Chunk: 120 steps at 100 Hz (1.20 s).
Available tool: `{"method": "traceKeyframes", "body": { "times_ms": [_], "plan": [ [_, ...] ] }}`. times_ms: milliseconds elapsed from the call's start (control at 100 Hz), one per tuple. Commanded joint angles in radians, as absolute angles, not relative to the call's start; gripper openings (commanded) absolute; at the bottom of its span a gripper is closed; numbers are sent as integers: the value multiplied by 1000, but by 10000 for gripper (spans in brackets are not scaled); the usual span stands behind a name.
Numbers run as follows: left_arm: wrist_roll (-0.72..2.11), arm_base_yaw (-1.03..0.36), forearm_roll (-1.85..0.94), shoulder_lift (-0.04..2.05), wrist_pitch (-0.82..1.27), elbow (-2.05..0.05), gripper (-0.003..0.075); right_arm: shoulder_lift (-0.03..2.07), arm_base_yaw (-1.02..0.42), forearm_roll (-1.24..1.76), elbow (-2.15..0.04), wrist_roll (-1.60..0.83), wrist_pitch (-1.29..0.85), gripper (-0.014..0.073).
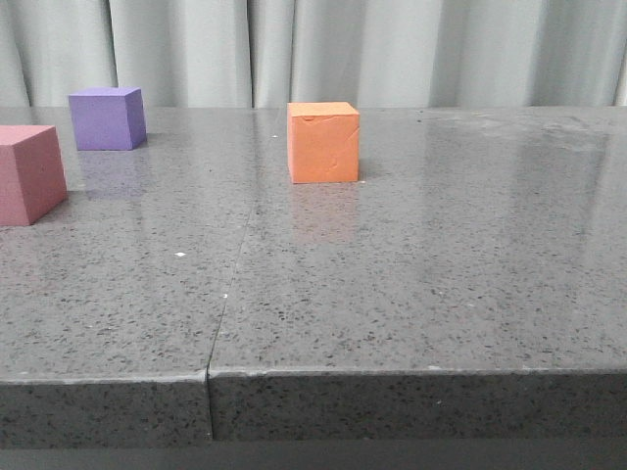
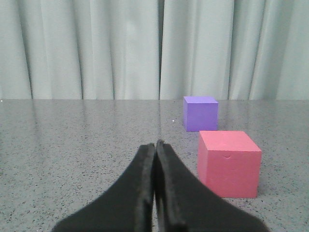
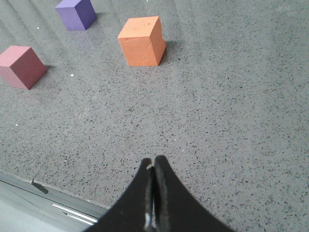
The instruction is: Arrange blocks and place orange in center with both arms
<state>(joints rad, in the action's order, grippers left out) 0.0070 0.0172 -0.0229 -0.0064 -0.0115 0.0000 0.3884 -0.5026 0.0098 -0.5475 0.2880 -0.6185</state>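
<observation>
The orange cube [image 1: 323, 143] stands on the grey table near the middle, with a crease near its top front edge. The purple cube [image 1: 108, 118] stands far left at the back. The pink-red cube [image 1: 27, 174] stands at the left edge, nearer than the purple one. No gripper shows in the front view. My left gripper [image 2: 155, 144] is shut and empty, low over the table, with the pink-red cube [image 2: 228, 163] close beside it and the purple cube [image 2: 200, 113] beyond. My right gripper [image 3: 153, 160] is shut and empty above the table's front edge, well short of the orange cube [image 3: 142, 41].
The speckled grey table [image 1: 411, 284] has a seam [image 1: 230, 284] running front to back left of the middle. Its front edge [image 1: 392, 374] is near. A pale curtain [image 1: 392, 49] hangs behind the table.
</observation>
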Motion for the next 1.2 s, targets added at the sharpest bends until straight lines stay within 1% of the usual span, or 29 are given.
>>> {"method": "traceKeyframes", "body": {
  "times_ms": [0,120,350,520,730,1190],
  "plan": [
    [0,9,-42,-32,-92,30,-20,347,-497,-7,-550,280,-542,-68],
    [0,9,-125,-32,-78,11,-20,298,-497,-15,-524,280,-541,-68],
    [0,9,-116,-7,-34,-88,-20,287,-497,-15,-518,280,-543,-68],
    [0,9,-65,65,17,-192,-20,287,-497,-15,-518,280,-542,-68],
    [0,9,-24,241,147,-366,-20,287,-497,-15,-518,280,-541,-68],
    [0,9,-24,721,455,-769,-20,287,-497,-15,-518,280,-541,-68]
  ]
}}
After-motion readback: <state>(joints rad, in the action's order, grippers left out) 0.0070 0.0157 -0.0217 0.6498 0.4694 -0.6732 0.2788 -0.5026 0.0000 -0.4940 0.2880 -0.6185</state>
